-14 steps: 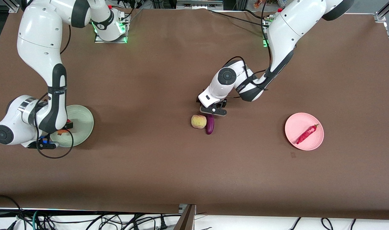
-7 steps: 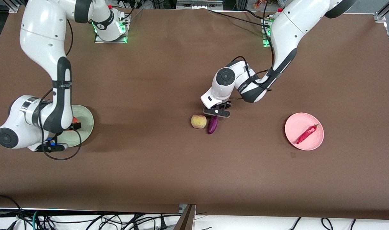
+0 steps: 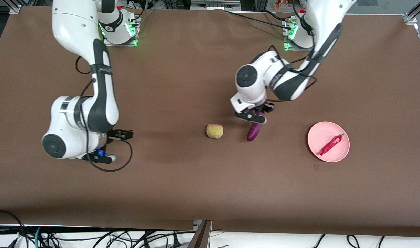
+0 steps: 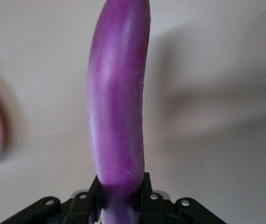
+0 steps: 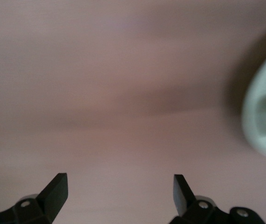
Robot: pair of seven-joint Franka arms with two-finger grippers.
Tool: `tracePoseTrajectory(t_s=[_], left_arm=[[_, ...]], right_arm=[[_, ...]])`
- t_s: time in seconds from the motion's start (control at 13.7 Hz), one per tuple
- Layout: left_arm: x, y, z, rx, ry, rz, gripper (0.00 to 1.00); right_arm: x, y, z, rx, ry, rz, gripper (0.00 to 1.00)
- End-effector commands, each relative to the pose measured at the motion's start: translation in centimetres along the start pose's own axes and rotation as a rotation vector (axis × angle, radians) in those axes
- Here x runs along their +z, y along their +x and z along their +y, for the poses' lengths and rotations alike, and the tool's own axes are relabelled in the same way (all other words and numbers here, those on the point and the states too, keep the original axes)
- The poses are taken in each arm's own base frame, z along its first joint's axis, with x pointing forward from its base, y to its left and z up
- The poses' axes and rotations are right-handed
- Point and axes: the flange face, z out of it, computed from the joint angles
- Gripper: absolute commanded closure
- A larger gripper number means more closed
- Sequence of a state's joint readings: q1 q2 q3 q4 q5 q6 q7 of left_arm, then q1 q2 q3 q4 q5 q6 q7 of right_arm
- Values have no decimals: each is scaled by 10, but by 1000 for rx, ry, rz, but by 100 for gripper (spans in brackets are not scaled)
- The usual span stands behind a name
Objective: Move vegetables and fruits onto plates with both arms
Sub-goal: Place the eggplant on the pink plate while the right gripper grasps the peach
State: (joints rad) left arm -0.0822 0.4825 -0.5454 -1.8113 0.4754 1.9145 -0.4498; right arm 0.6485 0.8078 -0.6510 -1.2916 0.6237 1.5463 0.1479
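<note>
Right gripper [image 3: 122, 135] over bare brown desk [image 3: 168, 179] toward right arm's end, jaws spread wide, nothing between; right wrist view shows mint green plate [image 5: 263, 116] edge close by, hidden under arm in front view. Pale yellow-green fruit [image 3: 214, 131] on desk mid-table, alone. Left gripper [image 3: 253, 116] up over desk between fruit and pink plate [image 3: 320, 136], jaws clamped on one end of purple eggplant [image 3: 254, 132], body hanging free. Red chili pepper [image 3: 331, 145] lies on pink plate, toward left arm's end.
</note>
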Motion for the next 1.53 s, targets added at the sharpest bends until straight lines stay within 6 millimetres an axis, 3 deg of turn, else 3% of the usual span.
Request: tracePoseTrajectory(t_s=[0.0,0.22,0.36,0.58,0.66,0.8,0.95,1.02,1.09,1.46], left_arm=[[1,1,-111,238,-9,-23,100],[18,-14,-217,385,-46,-69,100],[38,-25,-270,437,-84,-84,100],[69,-39,-308,490,-128,-113,100],[87,-44,-323,492,-159,-127,100],[122,-48,-336,520,-217,-140,100],[140,-48,-337,526,-249,-148,100],[138,-46,-336,527,-246,-144,64],[135,-43,-338,524,-235,-125,1],[106,-39,-360,493,-193,-85,0]], right_arm=[[3,-16,-44,88,88,-8,0],[13,-39,-111,155,149,53,0],[22,-56,-154,220,182,109,0],[50,-88,-221,274,213,221,0],[65,-97,-239,281,220,244,0],[93,-108,-263,263,240,265,0],[116,-111,-279,269,261,305,0],[130,-113,-284,254,243,325,0],[140,-115,-288,239,228,347,0],[165,-114,-292,188,156,398,0]])
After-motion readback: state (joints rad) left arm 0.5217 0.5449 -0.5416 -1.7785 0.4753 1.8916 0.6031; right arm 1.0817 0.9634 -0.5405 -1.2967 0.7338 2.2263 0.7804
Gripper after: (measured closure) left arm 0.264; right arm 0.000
